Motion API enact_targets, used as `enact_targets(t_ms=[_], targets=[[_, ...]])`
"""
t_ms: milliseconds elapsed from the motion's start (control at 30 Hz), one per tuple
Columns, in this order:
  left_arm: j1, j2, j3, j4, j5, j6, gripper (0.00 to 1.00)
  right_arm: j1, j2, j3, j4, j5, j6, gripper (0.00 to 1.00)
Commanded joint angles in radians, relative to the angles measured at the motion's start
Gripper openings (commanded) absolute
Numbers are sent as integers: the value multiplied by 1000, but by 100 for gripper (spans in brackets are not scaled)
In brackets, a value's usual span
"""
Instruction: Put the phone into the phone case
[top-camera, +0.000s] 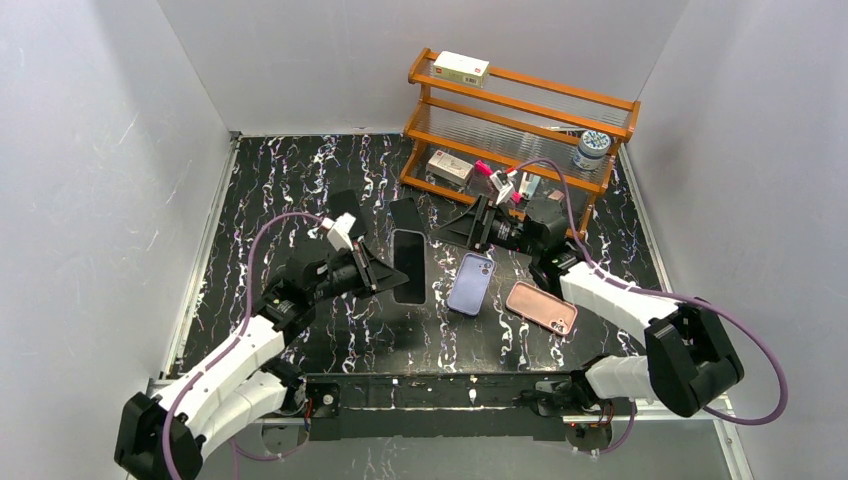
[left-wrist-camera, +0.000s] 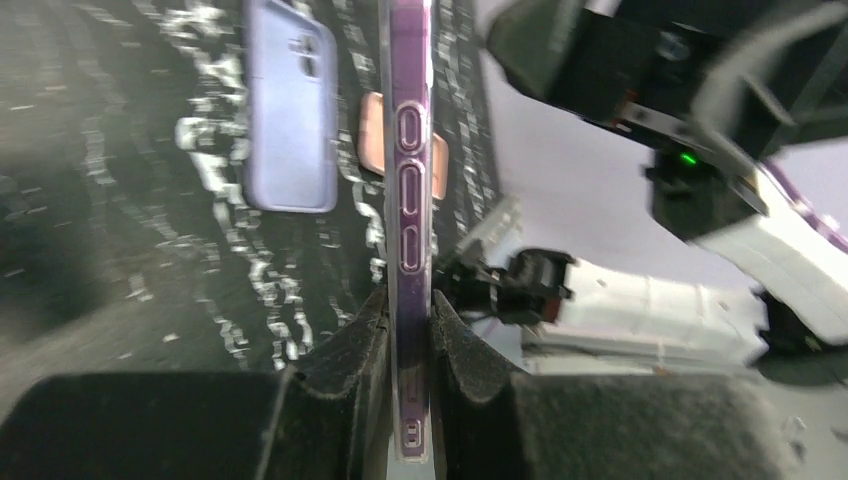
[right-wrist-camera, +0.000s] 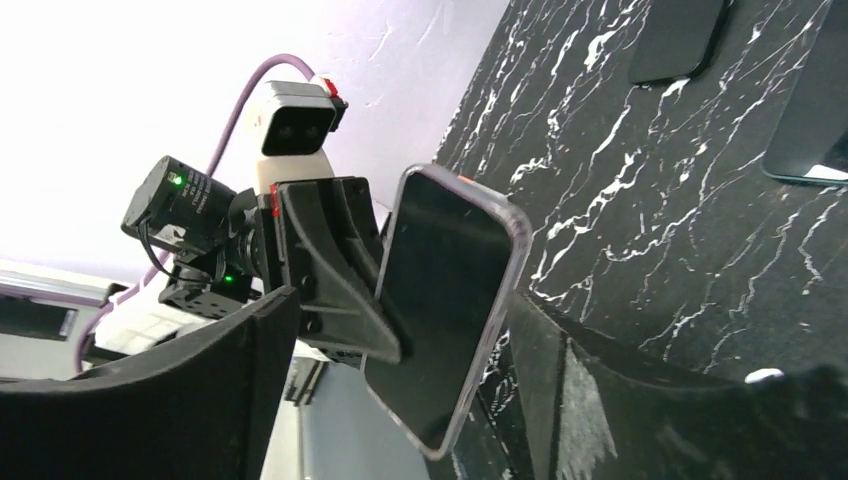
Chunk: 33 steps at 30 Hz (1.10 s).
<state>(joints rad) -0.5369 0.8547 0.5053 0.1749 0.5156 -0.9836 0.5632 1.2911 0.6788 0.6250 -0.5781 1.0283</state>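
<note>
My left gripper (top-camera: 385, 268) is shut on a phone (top-camera: 408, 265) with a black screen and a purple edge, which sits inside a clear case. It holds the phone above the black marbled table. In the left wrist view the phone (left-wrist-camera: 410, 150) stands edge-on between my left gripper's (left-wrist-camera: 408, 305) fingers. My right gripper (top-camera: 465, 228) is open and empty, just right of the phone and facing it. In the right wrist view the phone (right-wrist-camera: 445, 300) sits roughly between my right gripper's (right-wrist-camera: 405, 300) spread fingers, without touching them.
A lavender phone case (top-camera: 471, 283) and a pink case (top-camera: 541, 306) lie on the table right of the held phone. Two flat black items (top-camera: 405, 212) (top-camera: 345, 203) lie behind it. A wooden rack (top-camera: 520, 110) with boxes and a jar stands at the back right.
</note>
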Motion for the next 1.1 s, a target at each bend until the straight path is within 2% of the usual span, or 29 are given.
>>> enact_targets(t_ms=[0,33,67,233,367,433,567,733,800,1067], targets=[[6,-72,62,-228,-237,58,0,-11,-64,5,-27,23,-32,91],[6,-72,76,-265,-269,72,0,-11,-69,1,-34,21,-37,97],[8,-68,90,-298,-301,84,0,-12,-76,-1,-38,22,-42,98],[30,-31,178,-486,-486,167,0,-11,-126,20,-173,66,-77,99],[122,23,255,-596,-554,228,0,-12,-151,42,-323,98,-145,99],[202,54,266,-595,-497,236,0,-13,-157,49,-383,113,-173,99],[370,129,220,-536,-297,194,0,-14,-156,70,-503,159,-162,99],[522,192,113,-459,-215,156,0,-15,-204,2,-373,58,-148,99],[583,201,93,-455,-198,168,0,-15,-220,3,-394,56,-165,99],[611,257,19,-375,-134,143,0,-14,-263,22,-477,84,-222,99]])
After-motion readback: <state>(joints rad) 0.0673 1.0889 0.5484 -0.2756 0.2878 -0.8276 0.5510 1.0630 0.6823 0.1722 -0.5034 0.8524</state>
